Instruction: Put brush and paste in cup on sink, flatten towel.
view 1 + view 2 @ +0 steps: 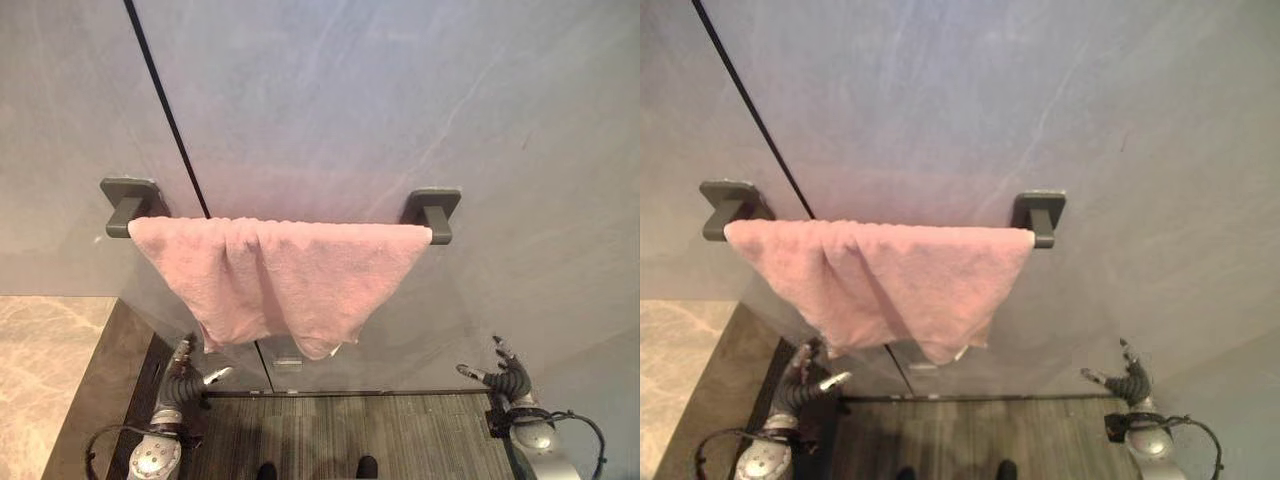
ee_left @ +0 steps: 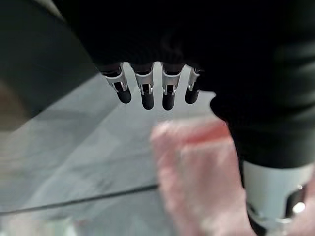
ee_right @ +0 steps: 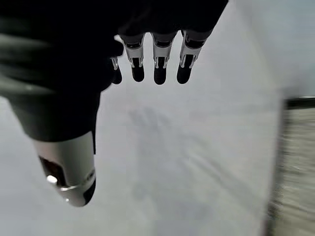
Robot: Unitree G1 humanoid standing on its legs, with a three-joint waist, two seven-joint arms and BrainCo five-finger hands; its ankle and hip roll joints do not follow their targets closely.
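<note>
A pink towel hangs bunched and uneven over a dark grey rail on the grey wall, between two wall brackets. Its lower edge sags to a point near the middle. My left hand is low at the left, just below the towel's left lower corner, with fingers straight and nothing in it; the towel shows pink past its fingers. My right hand is low at the right, away from the towel, open and empty, facing the bare wall.
A dark vertical seam runs down the wall behind the towel. A marble ledge lies at the lower left. Striped dark flooring is below the wall.
</note>
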